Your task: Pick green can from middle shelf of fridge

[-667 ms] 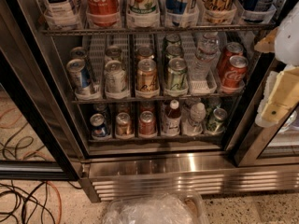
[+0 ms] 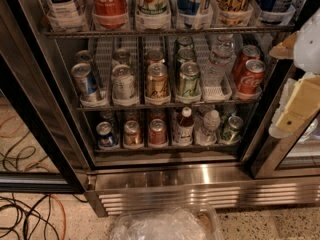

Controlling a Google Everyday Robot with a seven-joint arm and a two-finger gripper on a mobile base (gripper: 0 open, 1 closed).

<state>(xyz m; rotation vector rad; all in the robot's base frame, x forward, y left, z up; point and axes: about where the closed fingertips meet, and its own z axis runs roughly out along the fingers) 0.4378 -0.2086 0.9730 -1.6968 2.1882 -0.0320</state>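
The fridge (image 2: 47, 119) stands open, with a black door frame and a steel base grille. The middle shelf (image 2: 150, 105) is a wire rack with white lane dividers and rows of cans. The green can (image 2: 189, 79) stands upright at the front of the fourth lane from the left, with more green cans behind it. My gripper (image 2: 299, 104), cream and white, is at the right edge of the view. It is outside the fridge by the right door frame, well to the right of the green can and touching nothing on the shelf.
On the middle shelf stand a blue can (image 2: 85, 82), a silver can (image 2: 123, 83), a gold-tan can (image 2: 157, 81), a clear bottle (image 2: 217, 59) and red Coca-Cola cans (image 2: 250, 76). Drink cans (image 2: 110, 4) fill the rack above. Cables (image 2: 25, 214) lie on the floor at left. A plastic-covered bin (image 2: 165, 224) is in front.
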